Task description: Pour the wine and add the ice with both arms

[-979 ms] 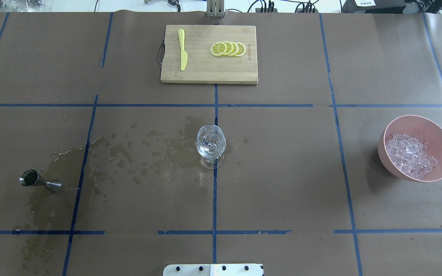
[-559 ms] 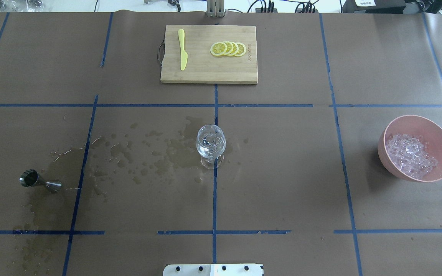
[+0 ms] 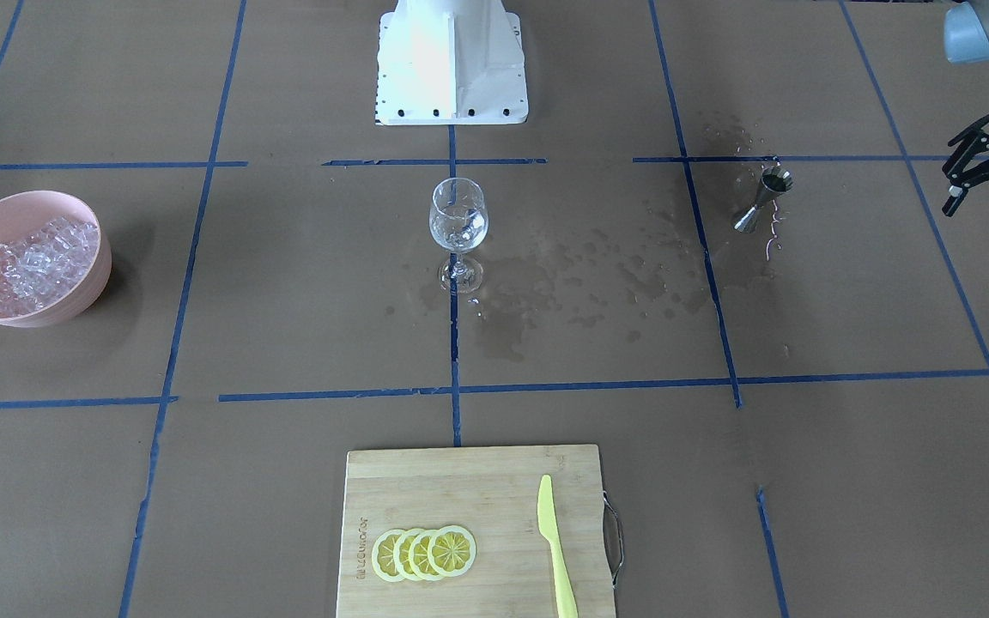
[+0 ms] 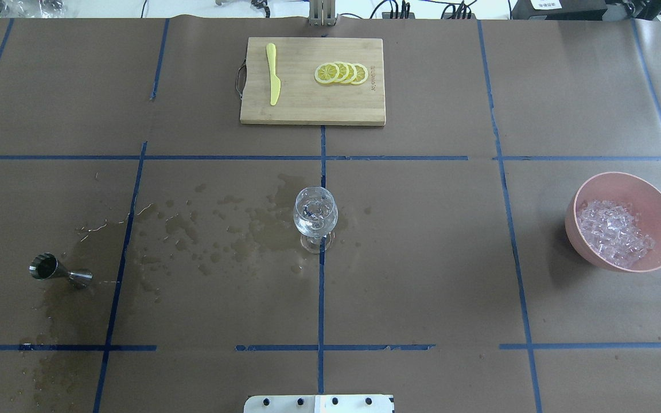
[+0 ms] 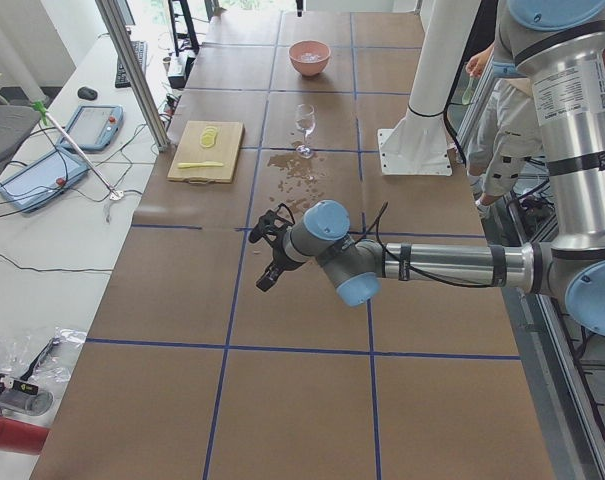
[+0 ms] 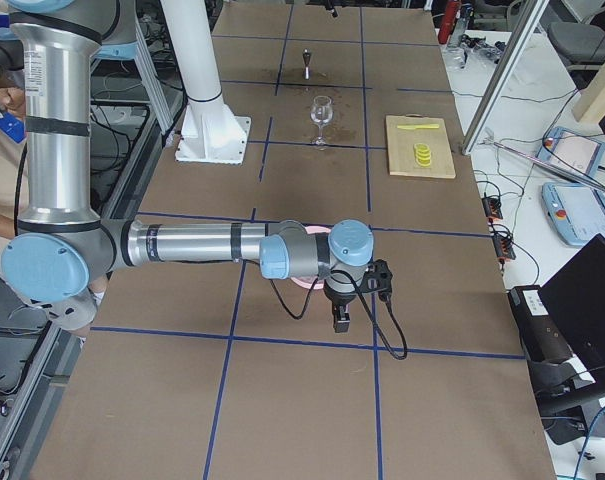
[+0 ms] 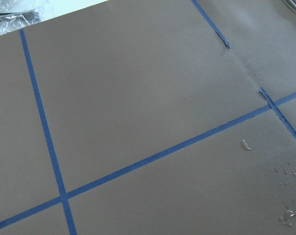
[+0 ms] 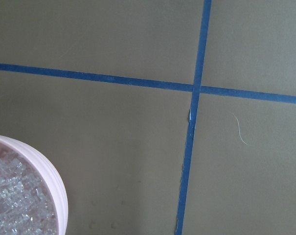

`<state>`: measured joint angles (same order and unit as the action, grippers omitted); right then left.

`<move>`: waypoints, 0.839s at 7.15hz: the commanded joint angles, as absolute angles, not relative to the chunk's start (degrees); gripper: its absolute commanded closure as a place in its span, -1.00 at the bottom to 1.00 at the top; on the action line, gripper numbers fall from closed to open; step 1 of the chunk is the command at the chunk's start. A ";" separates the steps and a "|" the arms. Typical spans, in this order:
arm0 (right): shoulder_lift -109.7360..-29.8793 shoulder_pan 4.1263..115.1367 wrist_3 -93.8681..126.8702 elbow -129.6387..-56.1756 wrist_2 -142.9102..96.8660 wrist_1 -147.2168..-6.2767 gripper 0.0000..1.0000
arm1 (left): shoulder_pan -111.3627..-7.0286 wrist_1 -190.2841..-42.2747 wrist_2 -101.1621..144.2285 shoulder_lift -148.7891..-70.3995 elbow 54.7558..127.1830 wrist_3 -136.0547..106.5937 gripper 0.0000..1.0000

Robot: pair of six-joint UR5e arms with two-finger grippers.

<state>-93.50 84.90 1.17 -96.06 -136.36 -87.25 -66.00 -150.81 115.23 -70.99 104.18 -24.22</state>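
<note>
Brown matte paper covers the table [image 4: 422,258], gridded with blue tape [image 4: 321,298]. Far left, about 8 o'clock from the wine glass [image 4: 315,218], is a shiny steel hourglass-shaped jigger [image 4: 59,272] on a dark wet patch. Blotchy spill stains [image 4: 238,229] spread from there up to the glass foot. The glass is clear, round-bowled and stemmed, upright at centre on the tape line, with a small amount of colourless wine [image 4: 313,225] in it. At 12 o'clock from it is a rectangular bamboo board [image 4: 330,109] with a flat yellow plastic knife [image 4: 273,74] and overlapping yellow lemon slices [image 4: 342,73]. At 3 o'clock, well apart, is a smooth pink round bowl [image 4: 572,225] holding a heap of small glassy ice [image 4: 614,232] cubes. Left gripper [image 3: 988,215], black, fingers spread and holding nothing, sits 3 o'clock of the jigger in the front-facing view, well apart. Right gripper [image 6: 340,318] points down just beside the bowl; its jaws are wide apart.
</note>
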 commanded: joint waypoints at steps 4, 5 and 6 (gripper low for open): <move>-93.52 84.90 1.23 -96.68 -137.02 -87.27 -1.00 | -36.11 -167.17 82.36 -60.39 105.03 -47.07 -0.98; -93.52 84.90 1.23 -96.77 -137.02 -87.19 -1.00 | -32.99 -168.30 78.09 -59.42 104.94 -50.85 -0.98; -93.60 84.90 1.23 -96.77 -137.11 -87.27 -1.00 | -28.35 -168.31 71.78 -58.28 104.94 -53.41 -0.98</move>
<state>-93.54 84.90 1.22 -96.70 -137.03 -87.23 -34.05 -167.86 79.28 -59.61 104.98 -49.45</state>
